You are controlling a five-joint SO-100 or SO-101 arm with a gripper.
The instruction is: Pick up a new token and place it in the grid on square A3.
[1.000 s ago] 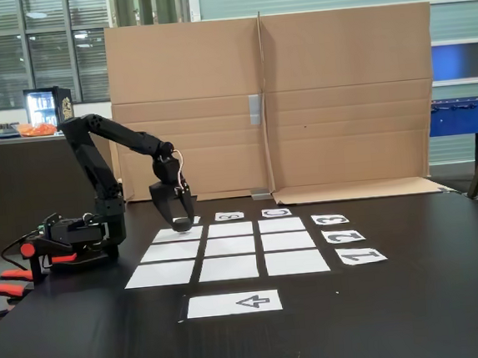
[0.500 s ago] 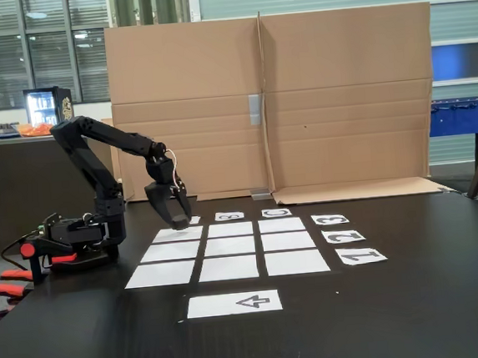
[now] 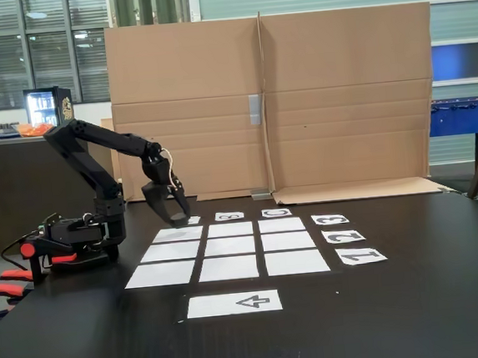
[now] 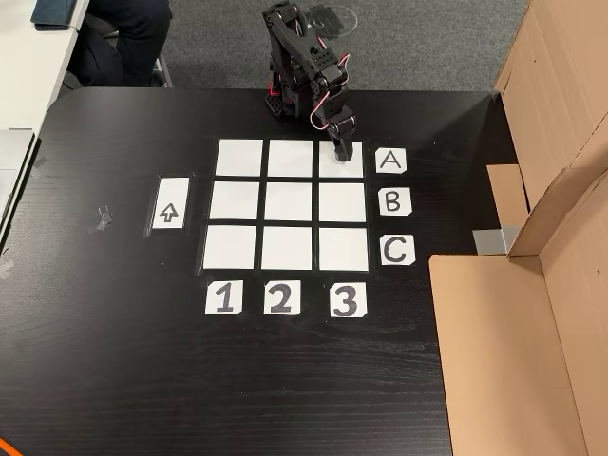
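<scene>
Arm: black, five-joint, based at the table's (image 3: 417,297) left edge in the fixed view, at the top centre in the other view; reaches out over the grid's (image 4: 289,204) near corner.
Gripper (image 3: 178,218) (image 4: 342,150): points down, tips just above or at the paper; in the fixed view the two fingers converge towards the tips. Whether anything is between them, cannot tell; how far apart the jaws stand, cannot tell.
Token: not made out as a separate thing in either view; dark shape at the gripper tips is indistinguishable from the fingers.
Grid: nine white rectangles, three by three, dark gaps between, flat on the black table.
Square A3 (image 4: 340,161): corner cell beside label A (image 4: 389,161) and in line with label 3 (image 4: 348,300); gripper tips lie over its edge nearest the arm base in the other view. In the fixed view it is the far-left cell (image 3: 177,234).
Labels: A, B, C down one side; 1, 2, 3 along another.
Arrow sheet (image 4: 170,203) (image 3: 234,303): single white sheet, apart from the grid, on the side of column 1.
Backdrop: cardboard panels (image 3: 274,100) standing at the table's far edge in the fixed view.
</scene>
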